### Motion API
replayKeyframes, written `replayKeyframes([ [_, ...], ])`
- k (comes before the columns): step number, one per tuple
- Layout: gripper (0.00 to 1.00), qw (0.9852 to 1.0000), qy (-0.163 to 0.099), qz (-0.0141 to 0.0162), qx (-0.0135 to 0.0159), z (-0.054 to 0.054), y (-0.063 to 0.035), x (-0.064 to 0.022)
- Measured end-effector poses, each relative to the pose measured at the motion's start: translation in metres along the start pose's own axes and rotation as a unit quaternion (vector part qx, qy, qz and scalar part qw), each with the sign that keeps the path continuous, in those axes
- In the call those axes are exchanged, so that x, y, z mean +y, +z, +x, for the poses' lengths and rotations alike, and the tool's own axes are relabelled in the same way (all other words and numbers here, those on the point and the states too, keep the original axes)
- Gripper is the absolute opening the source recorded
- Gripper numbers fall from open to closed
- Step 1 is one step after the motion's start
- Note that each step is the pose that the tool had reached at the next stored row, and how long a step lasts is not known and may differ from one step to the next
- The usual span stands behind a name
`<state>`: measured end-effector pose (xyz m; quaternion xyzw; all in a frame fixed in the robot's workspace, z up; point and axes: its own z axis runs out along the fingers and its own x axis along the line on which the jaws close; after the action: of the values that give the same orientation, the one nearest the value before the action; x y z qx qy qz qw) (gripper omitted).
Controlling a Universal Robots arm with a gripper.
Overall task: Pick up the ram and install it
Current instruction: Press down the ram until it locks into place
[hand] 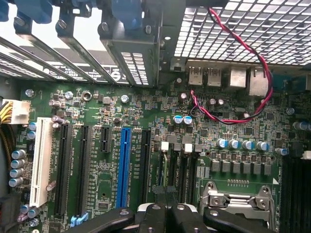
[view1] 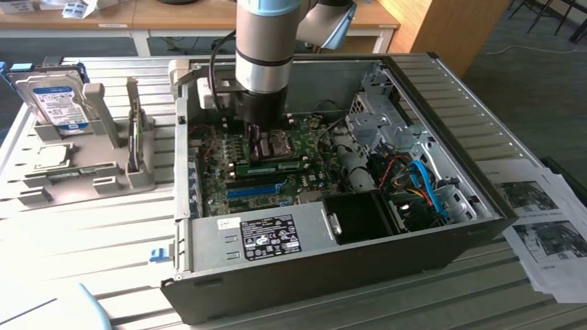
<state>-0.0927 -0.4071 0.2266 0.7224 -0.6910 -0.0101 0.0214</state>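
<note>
We saw black two-finger gripper (hand: 167, 213) inside open grey computer case (view1: 458, 234), jaws together, nothing visibly clamped. Long green RAM stick (view1: 273, 167) lay on green motherboard (hand: 233, 126), probably seated in slot. Install looked near done.

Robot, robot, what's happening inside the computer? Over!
Gripper shut, low over motherboard. Ram looks seated in slot beside it. Red-black wire well aside.

hand (view1: 268, 143) inside open computer case (view1: 458, 227), hard drive (view1: 57, 103) at exterior view's left
</note>
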Motion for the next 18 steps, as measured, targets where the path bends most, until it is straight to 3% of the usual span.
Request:
replayKeyframes([
  [18, 0.09, 1.0, 0.0, 0.0, -0.0001, 0.0005, 0.0019, 0.0],
])
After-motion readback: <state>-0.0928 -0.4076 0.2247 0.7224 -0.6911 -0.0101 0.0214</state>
